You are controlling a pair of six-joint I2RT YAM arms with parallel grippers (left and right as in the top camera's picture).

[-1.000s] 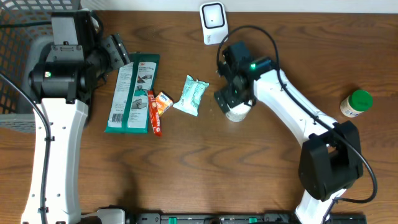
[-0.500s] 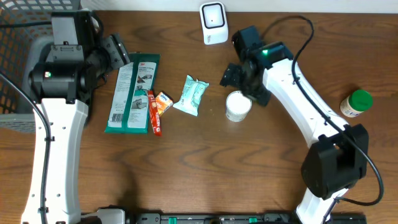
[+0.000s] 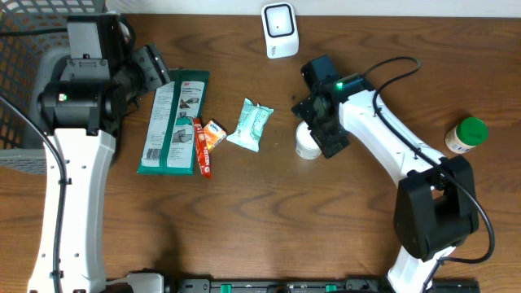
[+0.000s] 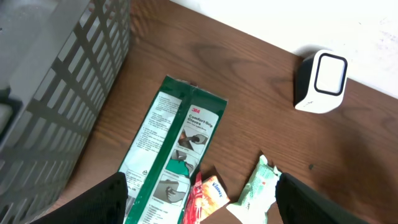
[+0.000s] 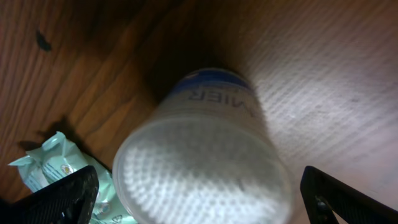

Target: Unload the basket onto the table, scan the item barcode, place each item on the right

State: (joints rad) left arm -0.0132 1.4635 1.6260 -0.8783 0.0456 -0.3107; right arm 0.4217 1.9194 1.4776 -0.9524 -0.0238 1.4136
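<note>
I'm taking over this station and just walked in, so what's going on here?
The right gripper hangs over a white container on the table. Its jaws are wide open on either side of the container and are not gripping it. The white barcode scanner sits at the table's far edge, so nothing is being scanned yet. The left gripper, jaws open and empty, waits near a green package beside the grey basket.

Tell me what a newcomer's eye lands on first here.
The right claw hangs wide open around a white tub near the middle of the table. Left of it lies a long green package, and a white scanner stands at the far edge.
</note>
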